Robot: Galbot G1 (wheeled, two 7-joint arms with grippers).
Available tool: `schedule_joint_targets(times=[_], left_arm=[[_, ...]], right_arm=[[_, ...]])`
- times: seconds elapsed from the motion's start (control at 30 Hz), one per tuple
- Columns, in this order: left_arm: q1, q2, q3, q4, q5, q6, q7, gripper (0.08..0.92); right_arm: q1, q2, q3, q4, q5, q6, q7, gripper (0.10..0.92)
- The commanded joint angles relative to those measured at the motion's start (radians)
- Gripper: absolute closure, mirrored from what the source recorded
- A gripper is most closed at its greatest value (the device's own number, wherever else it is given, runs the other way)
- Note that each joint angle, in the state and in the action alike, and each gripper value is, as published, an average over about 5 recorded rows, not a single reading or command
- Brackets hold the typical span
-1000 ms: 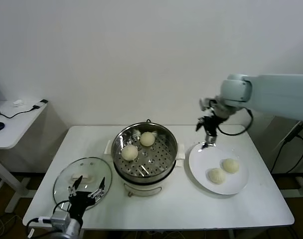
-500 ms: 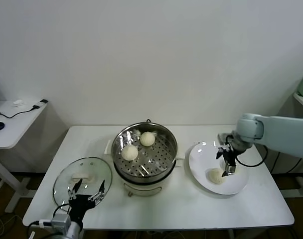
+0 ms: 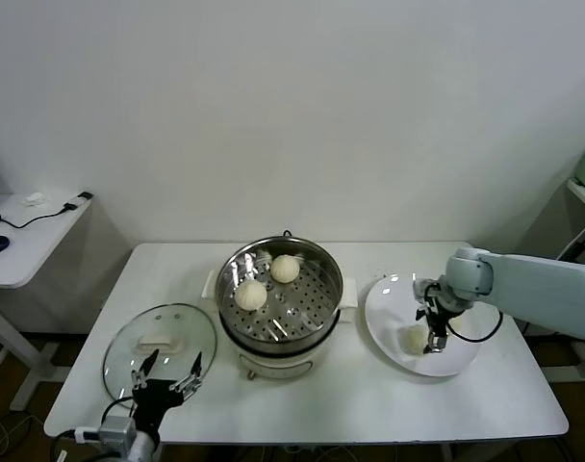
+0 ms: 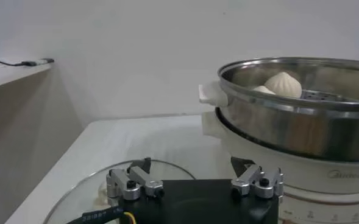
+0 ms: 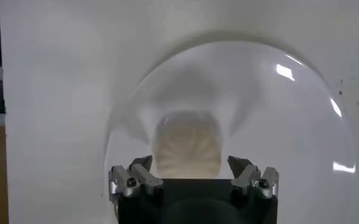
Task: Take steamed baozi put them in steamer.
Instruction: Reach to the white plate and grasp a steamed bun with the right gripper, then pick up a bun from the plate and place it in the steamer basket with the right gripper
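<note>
Head view: right gripper (image 3: 435, 332) sits low over the white plate (image 3: 466, 358) at right of frame, jaws wide open, straddling one baozi (image 5: 186, 145); a second one (image 3: 414, 339) lies just beside. Two more already lie in the steamer (image 3: 323, 313), centre. Advice: centre on the bun, close gently, lift straight. Left gripper (image 3: 165, 372) idles open by the glass lid (image 3: 129, 351), lower left.

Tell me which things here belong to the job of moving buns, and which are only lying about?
Belong to the job:
- steamer, two buns inside
- plate
- bun on plate, a second hidden
- right gripper, open over it

Lying about:
- glass lid
- left gripper, open, idle by the lid
- side desk
</note>
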Motion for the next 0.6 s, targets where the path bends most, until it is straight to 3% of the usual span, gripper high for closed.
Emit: schedule_joint_targets(times=[0.03,0.33,0.6], left_arm=[[0.001,0.002,0.001,-0.003,0.000,0.001,0.000,0.177],[0.006,0.001,-0.001,-0.022,0.000,0.004,0.000,0.177],[0.019,0.000,-0.001,-0.051,0.001,0.007,0.000,0.177]], right_arm=[[-0.063,0.001,0.052,-0.024,-0.022,-0.024,0.019,0.220],[0.048,-0.022,0.016,0.037,0.000,-0.019,-0.006,0.397],[0.502,0.063,-0.196,0.067,0.050,0.153,-0.168,0.406]])
